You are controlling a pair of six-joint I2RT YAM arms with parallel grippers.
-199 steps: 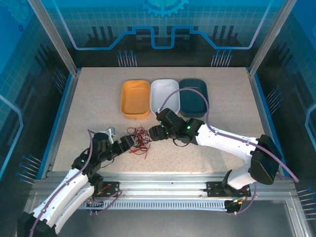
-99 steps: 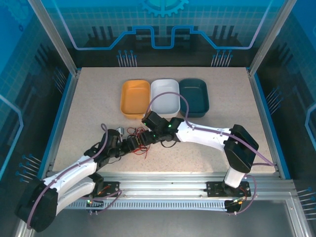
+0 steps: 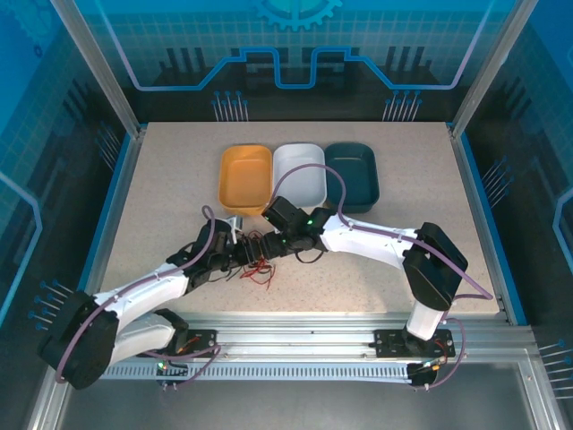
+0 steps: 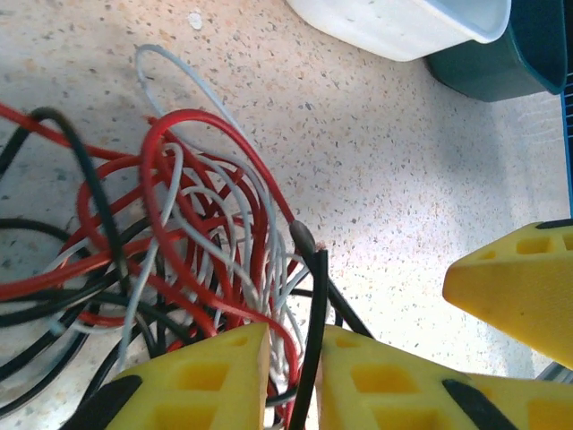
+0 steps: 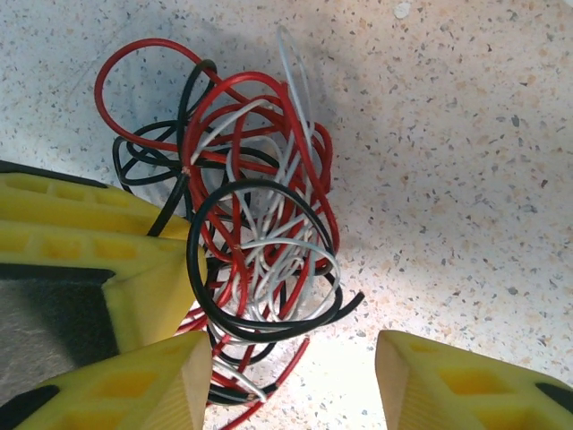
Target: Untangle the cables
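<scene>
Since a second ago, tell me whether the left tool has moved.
Yes. The left tool has shifted right and away from the arm bases, ending closer to the near edge of the orange tray.

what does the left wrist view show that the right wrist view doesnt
Left wrist view: a corner of the white bin and the teal bin beyond the cables, and the left end effector narrowly open around a black cable.
Right wrist view: the right end effector, its fingers wide apart and straddling the near edge of the cables.
Both: the same knot of red, black and white cables on the speckled table.
</scene>
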